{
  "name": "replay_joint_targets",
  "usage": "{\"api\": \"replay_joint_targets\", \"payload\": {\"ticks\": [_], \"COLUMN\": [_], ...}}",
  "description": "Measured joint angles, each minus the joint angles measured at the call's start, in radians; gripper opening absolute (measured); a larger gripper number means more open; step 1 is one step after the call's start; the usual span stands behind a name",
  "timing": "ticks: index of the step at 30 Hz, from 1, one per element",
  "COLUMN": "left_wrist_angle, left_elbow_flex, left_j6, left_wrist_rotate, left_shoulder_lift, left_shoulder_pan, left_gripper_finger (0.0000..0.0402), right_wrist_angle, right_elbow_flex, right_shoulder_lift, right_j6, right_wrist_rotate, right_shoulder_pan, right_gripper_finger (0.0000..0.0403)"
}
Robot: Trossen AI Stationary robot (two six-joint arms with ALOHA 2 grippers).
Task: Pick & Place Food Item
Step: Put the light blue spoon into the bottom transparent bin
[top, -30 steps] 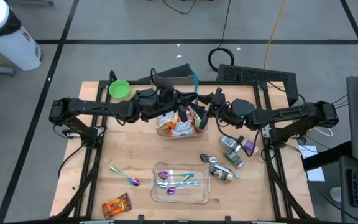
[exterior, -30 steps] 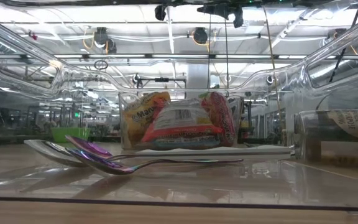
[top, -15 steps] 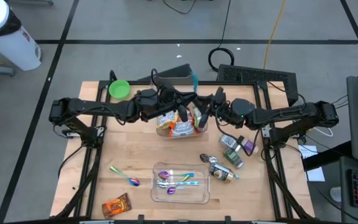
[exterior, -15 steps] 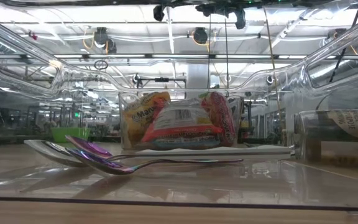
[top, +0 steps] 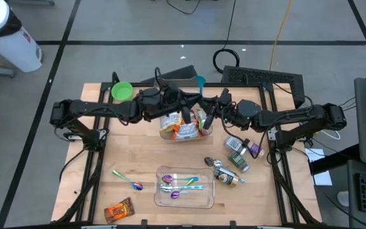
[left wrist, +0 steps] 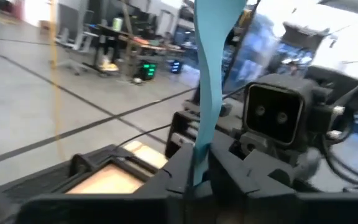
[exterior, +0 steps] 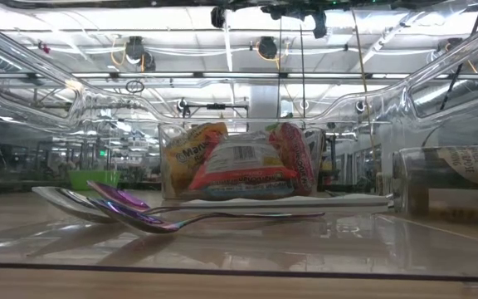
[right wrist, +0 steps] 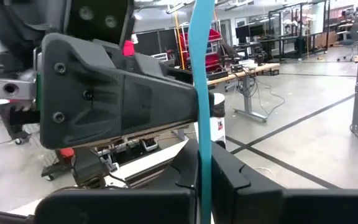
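Teal strip [right wrist: 202, 93] stands pinched edge-on between the fingers of the right tool [right wrist: 202, 163], which is clenched on it; the right wrist view shows the strip rising straight up from the closed fingers. Left tool [left wrist: 197, 169] also has the strip between its fingers, but whether it grips firmly or is letting go cannot be told. Seen from above, both tools meet over the desk [top: 138, 152] at about 12 o'clock of its centre, the left tool [top: 184, 113] just at 9 o'clock of the right tool [top: 207, 116], with the strip's free end [top: 200, 81] projecting toward 12 o'clock.

Directly beneath lies a clear bin [top: 182, 130] packed with snack packets [exterior: 243, 166]. Long axis of the strip runs upward and away from the bin. Both tools are about equally near it; the right has the surer hold.

Farther out: a clear tray [top: 184, 191] of spoons at 6 o'clock, bottles [top: 237, 156] at 4 o'clock, a lone spoon [top: 127, 180] and a candy packet [top: 119, 208] at 7 o'clock, a green bowl [top: 122, 91] at 10 o'clock.
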Motion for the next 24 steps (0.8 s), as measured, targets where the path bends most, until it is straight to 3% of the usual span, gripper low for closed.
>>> {"api": "replay_joint_targets", "payload": {"ticks": [6, 13, 20, 24], "left_wrist_angle": [0.037, -0.111, -0.469, -0.590], "left_elbow_flex": [-0.001, 0.000, 0.000, 0.000], "left_j6": [-0.036, -0.045, 0.032, 0.033], "left_wrist_rotate": [0.195, 0.453, 0.437, 0.415], "left_shoulder_lift": [-0.032, -0.196, -0.406, -0.503], "left_shoulder_pan": [0.053, 0.131, 0.149, 0.117], "left_gripper_finger": [0.0131, 0.0176, 0.0171, 0.0161], "right_wrist_angle": [-0.044, -0.187, -0.173, -0.164], "right_elbow_flex": [-0.001, -0.001, -0.001, 0.002], "right_shoulder_lift": [-0.033, -0.125, -0.203, -0.223], "right_j6": [0.100, 0.151, 0.193, 0.273], "right_wrist_rotate": [-0.157, -0.246, -0.466, -0.539], "right_shoulder_pan": [-0.040, -0.092, -0.108, -0.093], "right_gripper_finger": [0.0002, 0.0001, 0.0001, 0.0001]}}
